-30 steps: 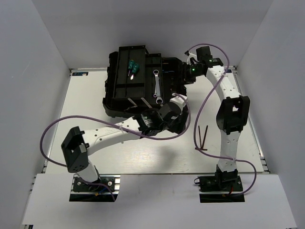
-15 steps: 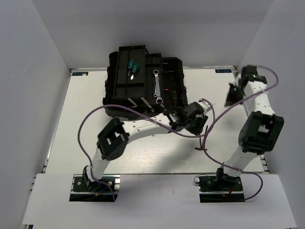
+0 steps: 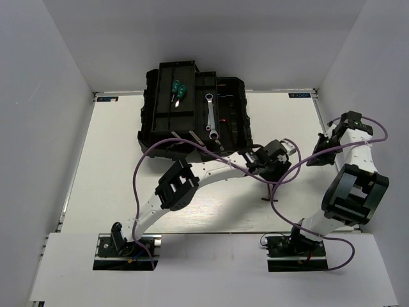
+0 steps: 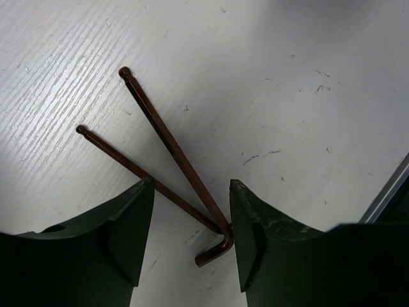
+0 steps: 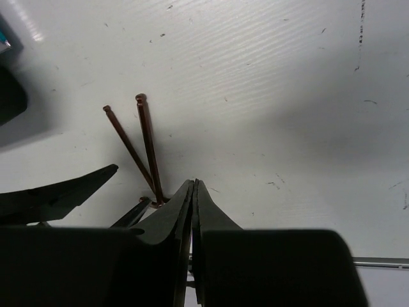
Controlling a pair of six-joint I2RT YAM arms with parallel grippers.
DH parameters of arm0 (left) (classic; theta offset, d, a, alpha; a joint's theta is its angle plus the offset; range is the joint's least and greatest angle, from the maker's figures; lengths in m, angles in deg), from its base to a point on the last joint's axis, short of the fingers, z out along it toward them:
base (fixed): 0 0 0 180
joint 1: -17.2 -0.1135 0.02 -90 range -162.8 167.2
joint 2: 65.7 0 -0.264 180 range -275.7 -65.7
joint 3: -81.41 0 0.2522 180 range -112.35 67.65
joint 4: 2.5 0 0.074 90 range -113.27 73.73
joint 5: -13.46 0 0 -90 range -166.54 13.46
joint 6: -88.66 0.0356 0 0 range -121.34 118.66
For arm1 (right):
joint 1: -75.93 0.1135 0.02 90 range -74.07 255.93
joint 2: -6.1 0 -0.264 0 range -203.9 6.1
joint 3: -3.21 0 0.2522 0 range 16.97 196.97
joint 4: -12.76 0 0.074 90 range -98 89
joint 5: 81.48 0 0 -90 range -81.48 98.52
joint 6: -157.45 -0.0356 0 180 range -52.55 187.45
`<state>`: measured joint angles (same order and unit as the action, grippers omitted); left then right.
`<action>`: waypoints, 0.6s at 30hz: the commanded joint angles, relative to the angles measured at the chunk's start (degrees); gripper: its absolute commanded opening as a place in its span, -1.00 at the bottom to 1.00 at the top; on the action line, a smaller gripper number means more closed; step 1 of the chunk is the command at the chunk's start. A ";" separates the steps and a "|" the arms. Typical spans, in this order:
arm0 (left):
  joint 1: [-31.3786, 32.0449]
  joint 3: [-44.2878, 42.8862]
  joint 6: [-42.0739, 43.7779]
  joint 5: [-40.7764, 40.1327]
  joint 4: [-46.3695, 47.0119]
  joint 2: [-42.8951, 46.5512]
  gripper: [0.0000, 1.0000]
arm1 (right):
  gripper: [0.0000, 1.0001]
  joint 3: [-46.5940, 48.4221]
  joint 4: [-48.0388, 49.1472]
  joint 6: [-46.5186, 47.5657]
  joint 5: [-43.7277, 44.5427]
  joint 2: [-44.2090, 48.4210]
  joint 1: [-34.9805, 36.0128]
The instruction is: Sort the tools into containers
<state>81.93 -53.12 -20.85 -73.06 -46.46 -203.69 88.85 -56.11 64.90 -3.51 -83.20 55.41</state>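
Two thin reddish-brown hex keys (image 4: 172, 144) lie crossed on the white table, their bent ends meeting between the fingers of my left gripper (image 4: 192, 217). It is open and low over them, holding nothing. In the top view the left gripper (image 3: 276, 171) covers most of them. My right gripper (image 5: 193, 185) is shut and empty, just right of the same hex keys (image 5: 148, 141); in the top view it (image 3: 318, 150) is at the right. The black toolbox (image 3: 160, 125) holds two green-handled screwdrivers (image 3: 177, 89) and a silver wrench (image 3: 210, 114). A third hex key is not visible.
White walls enclose the table on the left, back and right. Purple cables (image 3: 144, 166) loop from both arms over the table. The left gripper's fingers (image 5: 64, 192) show at the lower left of the right wrist view.
My left arm has stretched right from the toolbox's front until its gripper is over the hex keys. My right arm has swung from the toolbox to the right side and come down.
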 commanded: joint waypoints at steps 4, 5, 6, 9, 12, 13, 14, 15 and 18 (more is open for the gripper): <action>0.31 -2.98 0.17 0.91 -2.32 -1.22 0.17 | -0.85 -1.39 0.80 -0.35 -4.31 0.44 -1.98; 0.31 -2.98 0.17 1.43 -2.32 -1.22 0.14 | -0.85 -1.74 0.97 -0.35 -4.66 0.35 -2.07; 0.31 -3.50 -0.35 1.44 -2.32 -2.01 0.14 | -0.85 -2.09 1.06 -0.44 -4.75 0.44 -2.25; 1.36 -4.30 -0.36 1.44 -2.85 -3.42 0.09 | -0.85 -2.53 1.23 -0.53 -5.63 0.53 -2.69; 1.89 -5.53 -0.36 0.82 -3.91 -4.82 0.06 | -0.85 -3.41 1.59 -0.71 -5.98 0.79 -2.87; 2.41 -6.31 0.17 0.12 -5.12 -4.83 0.06 | -0.85 -3.50 1.59 -0.88 -6.25 0.79 -2.95; 2.94 -7.10 0.17 -0.84 -5.75 -5.52 0.03 | -0.85 -3.67 1.59 -0.79 -6.42 0.70 -3.13; 2.95 -7.98 0.17 -1.55 -6.53 -5.53 -0.01 | -0.85 -4.02 1.85 -1.23 -6.86 0.79 -3.30; 4.00 -8.69 0.17 -5.41 -10.14 -7.11 -0.07 | -0.85 -4.55 1.94 -1.49 -7.30 0.79 -3.48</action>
<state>84.60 -59.85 -20.87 -75.11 -52.14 -210.47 84.67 -54.80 64.31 -8.95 -83.24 52.40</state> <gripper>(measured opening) 0.474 0.071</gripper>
